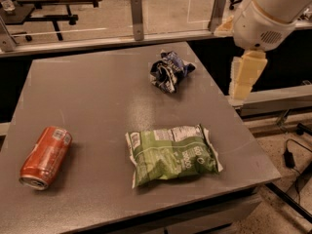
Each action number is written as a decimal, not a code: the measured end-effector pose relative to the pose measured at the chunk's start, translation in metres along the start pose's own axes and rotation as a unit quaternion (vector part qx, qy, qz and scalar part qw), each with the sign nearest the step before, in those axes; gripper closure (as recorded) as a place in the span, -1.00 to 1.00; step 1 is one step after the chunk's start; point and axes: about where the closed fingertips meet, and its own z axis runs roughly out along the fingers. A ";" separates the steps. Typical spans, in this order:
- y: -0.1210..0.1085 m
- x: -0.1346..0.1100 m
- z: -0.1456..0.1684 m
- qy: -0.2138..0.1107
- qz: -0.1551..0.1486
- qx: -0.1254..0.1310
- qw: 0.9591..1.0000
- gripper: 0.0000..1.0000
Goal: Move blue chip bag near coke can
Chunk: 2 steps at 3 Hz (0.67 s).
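1. Blue chip bag (169,70): small, crumpled, dark blue with white and black print; lying on the far half of the grey worktop (97,91), right of centre, not far from the back edge.
2. Touching nothing but the worktop; bare surface all round it.
3. Coke can (46,150): red-orange, slightly dented, lying on its side at the near left of the worktop, silver end turned toward the near edge, white label patch at its farther end. Well apart from the blue chip bag, diagonally across the surface.
4. Green chip bag (173,153): larger, flat, printed side up, on the near half of the worktop, right of the coke can and nearer the camera than the blue chip bag. Apart from both.
5. Claw (245,77): cream-coloured, hanging below the white arm (267,12) off the right edge of the worktop, to the right of the blue chip bag and apart from it. Holding nothing visible; fully open.
6. Behind the worktop: a low rail with metal posts (136,11) and clear panels, then an open floor with tables and chair bases.
7. On the floor at the right: a dark cable (291,156).
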 end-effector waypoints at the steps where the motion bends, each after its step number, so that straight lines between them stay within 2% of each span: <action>1: -0.027 -0.028 0.044 -0.004 -0.082 -0.029 0.996 -1.00; 2: -0.049 -0.049 0.088 -0.007 -0.153 -0.056 0.987 -1.00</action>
